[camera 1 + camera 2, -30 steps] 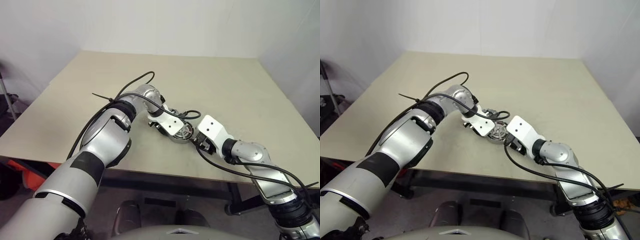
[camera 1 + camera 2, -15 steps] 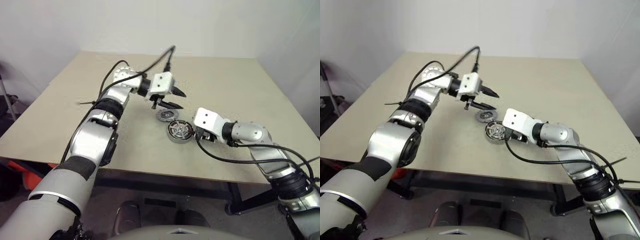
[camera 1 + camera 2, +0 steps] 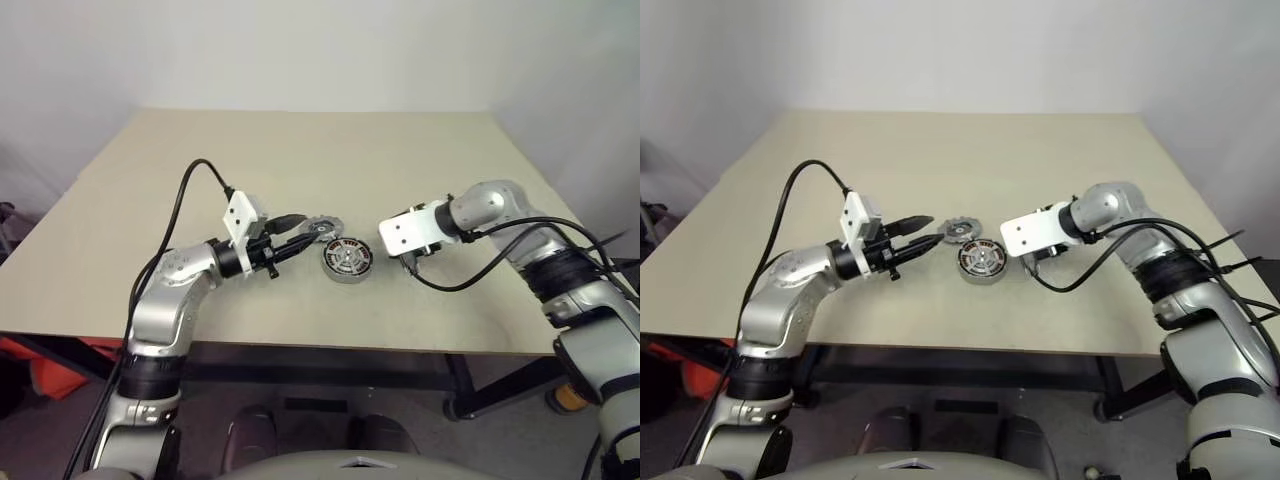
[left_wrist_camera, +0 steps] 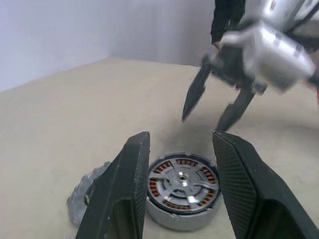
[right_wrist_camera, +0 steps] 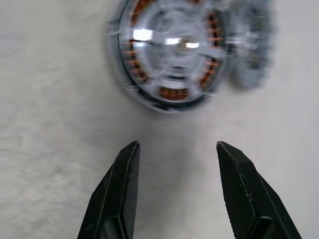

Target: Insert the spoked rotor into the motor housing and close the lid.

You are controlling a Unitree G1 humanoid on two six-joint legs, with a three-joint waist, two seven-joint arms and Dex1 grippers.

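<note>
So | motor housing (image 3: 347,260) on the bench (image 3: 120,220), rotor looks seated | lid (image 3: 321,227) touching behind | left pincer (image 3: 303,236) and right pincer (image 4: 212,110) both open, empty | grab lid by its rim, lower flat.

Materials and finish
Housing (image 3: 347,261): shiny metal, copper windings. Lid (image 3: 322,228): dull grey metal. Worktop (image 3: 300,160): matt beige. Pincer fingers (image 4: 127,194): matt black plastic.
</note>
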